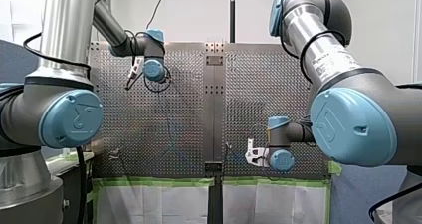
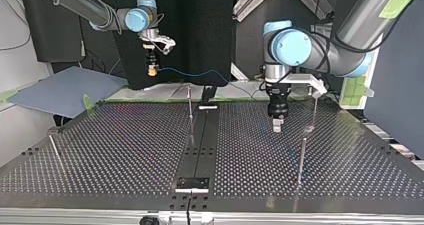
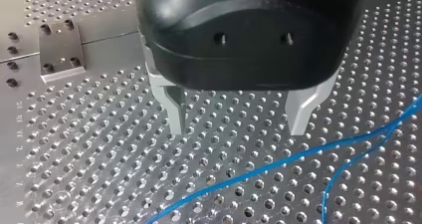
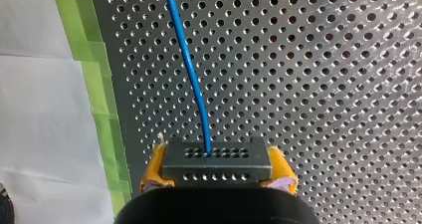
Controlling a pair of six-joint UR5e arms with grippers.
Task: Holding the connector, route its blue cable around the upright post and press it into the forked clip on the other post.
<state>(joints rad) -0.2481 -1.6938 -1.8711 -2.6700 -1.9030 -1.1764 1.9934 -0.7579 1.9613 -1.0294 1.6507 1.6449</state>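
Right claw (image 4: 219, 170) clamps dark grey rectangular connector (image 4: 217, 154), thin blue cable (image 4: 191, 74) runs straight ahead; left claw (image 3: 238, 127) wide, empty.

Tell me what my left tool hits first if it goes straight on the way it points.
Most likely the bare perforated table: the left tool points down at it, fingers open, nothing between them. The blue cable lies just ahead, seemingly off that line.
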